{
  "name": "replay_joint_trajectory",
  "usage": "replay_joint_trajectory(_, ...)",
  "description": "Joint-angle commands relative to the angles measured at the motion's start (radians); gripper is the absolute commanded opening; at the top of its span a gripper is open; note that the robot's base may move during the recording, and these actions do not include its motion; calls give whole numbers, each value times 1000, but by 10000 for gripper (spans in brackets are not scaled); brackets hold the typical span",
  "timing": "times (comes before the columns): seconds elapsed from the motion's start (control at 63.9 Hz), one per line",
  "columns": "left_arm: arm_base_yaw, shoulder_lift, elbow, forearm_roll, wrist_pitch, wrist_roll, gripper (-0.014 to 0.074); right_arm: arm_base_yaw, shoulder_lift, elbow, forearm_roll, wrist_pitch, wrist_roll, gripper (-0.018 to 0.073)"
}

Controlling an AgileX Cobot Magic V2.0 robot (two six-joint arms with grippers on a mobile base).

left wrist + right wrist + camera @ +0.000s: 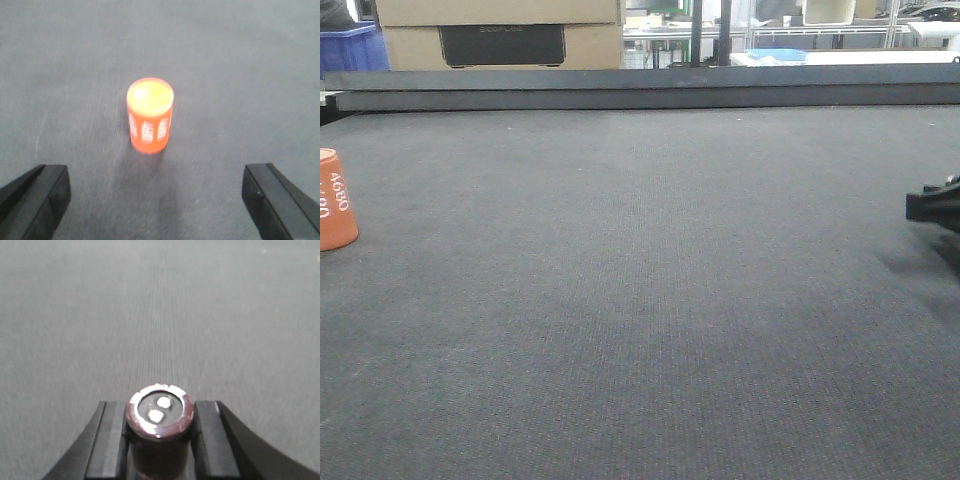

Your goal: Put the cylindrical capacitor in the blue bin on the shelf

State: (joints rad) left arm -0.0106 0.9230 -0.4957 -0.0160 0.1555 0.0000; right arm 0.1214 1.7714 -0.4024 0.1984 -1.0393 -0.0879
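Now | right gripper [159, 432] closed on cylindrical capacitor [159, 412], upright between its jaws; left gripper [157, 200] wide open, empty, orange cylinder [150, 116] ahead on surface [245, 70]

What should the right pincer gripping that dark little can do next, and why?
Probably lift straight up: the right pincer is shut on the dark capacitor, low over the mat, so carrying it needs clearance first.

**Open mat, two obstacles**

Bare mat [650, 300] across the middle, free to cross. At the left edge, orange cylinder [335, 200] standing upright ahead of the wide-open left gripper [155, 175], free mat all round. Right gripper [159, 405] gap filled by a dark can [159, 416]. Raised rail [640, 90] along the far side.
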Motion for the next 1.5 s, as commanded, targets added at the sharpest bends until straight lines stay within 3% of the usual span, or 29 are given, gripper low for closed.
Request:
replay_joint_trajectory(0.0,-7,4,75,-8,-192,0,602,2,-25,-5,-7,-29,1,-159)
replay_joint_trajectory(0.172,-7,68,191,36,-528,0,602,2,-28,-5,-7,-25,1,-159)
replay_joint_trajectory(0.313,-7,192,187,98,-637,0,602,2,-28,-5,-8,-23,1,-162)
replay_joint_trajectory(0.579,-7,422,156,89,-837,-7,602,2,-28,-5,-8,-23,1,-162)
replay_joint_trajectory(1.488,-7,824,-21,49,-1021,-10,601,2,-28,-5,-8,-23,1,-162)
